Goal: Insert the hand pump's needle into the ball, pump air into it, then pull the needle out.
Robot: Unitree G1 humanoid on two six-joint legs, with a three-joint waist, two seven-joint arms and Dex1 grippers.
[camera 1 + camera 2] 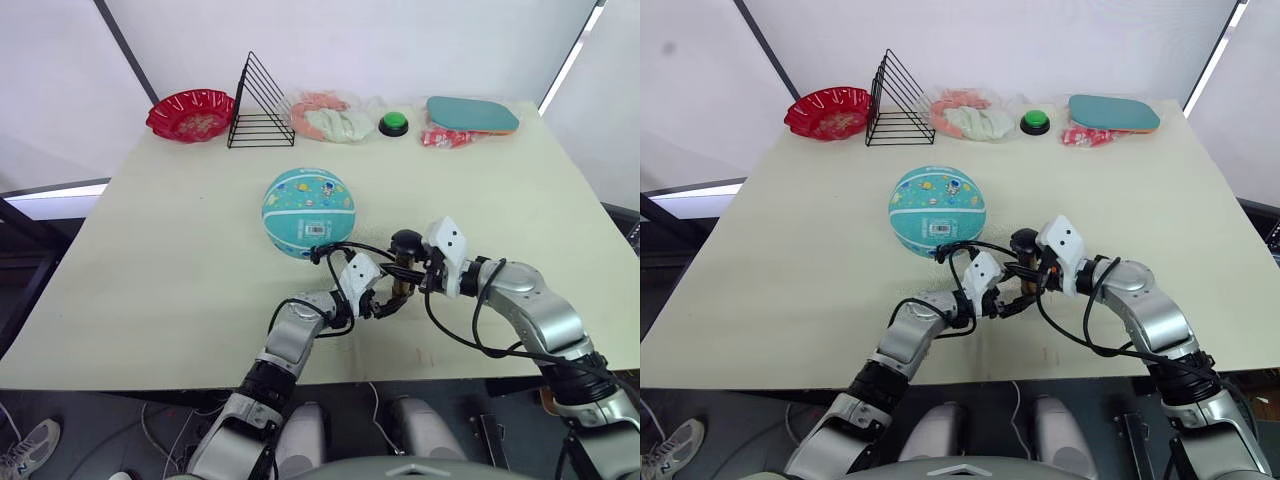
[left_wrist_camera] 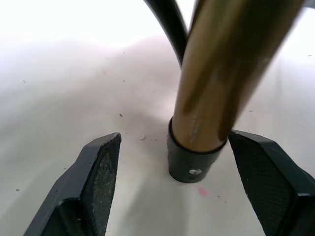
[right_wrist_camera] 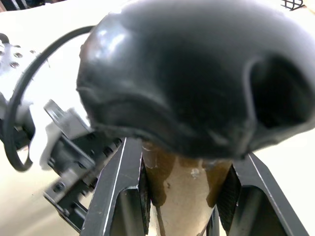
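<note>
The teal ball (image 1: 308, 212) with white seams and a barcode sticker rests mid-table. Just to its right the hand pump (image 1: 402, 272) stands upright, amber barrel (image 2: 221, 73) below a black handle (image 3: 182, 73). My right gripper (image 3: 189, 152) is shut on the barrel right under the handle. My left gripper (image 2: 174, 137) is open, its fingers (image 2: 93, 177) on either side of the black base cap (image 2: 189, 164), one well apart from it. A thin black hose (image 1: 345, 246) loops from the pump toward the ball's near side. The needle is too small to make out.
Along the table's far edge stand a red bowl (image 1: 190, 113), a black wire rack (image 1: 262, 105), a bag of pink and white cloth (image 1: 330, 117), a green button (image 1: 394, 123) and a teal paddle case (image 1: 470, 115). The table's front edge (image 1: 150, 375) is close below my arms.
</note>
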